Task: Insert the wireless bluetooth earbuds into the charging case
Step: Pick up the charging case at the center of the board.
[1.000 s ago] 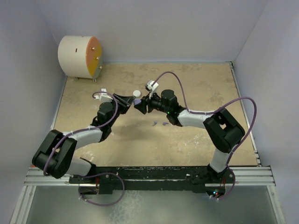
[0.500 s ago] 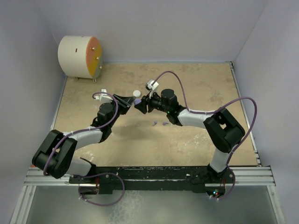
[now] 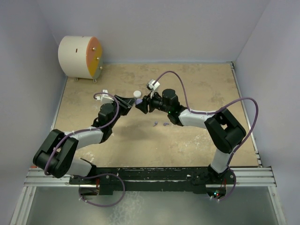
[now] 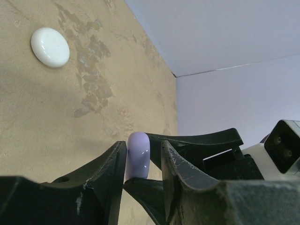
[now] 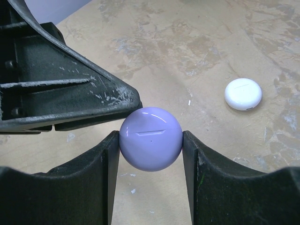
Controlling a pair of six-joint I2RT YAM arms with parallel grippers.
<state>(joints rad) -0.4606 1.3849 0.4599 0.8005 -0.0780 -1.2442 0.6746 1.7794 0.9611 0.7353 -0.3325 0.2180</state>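
My left end effector is closing on the lilac case that my right end effector holds above the desk; white case and earbuds lie there; next, handover to the left.

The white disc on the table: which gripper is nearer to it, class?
Left, narrowly. The white disc lies just beyond the left gripper; the right gripper, meeting it on the lilac disc, sits a touch farther right.
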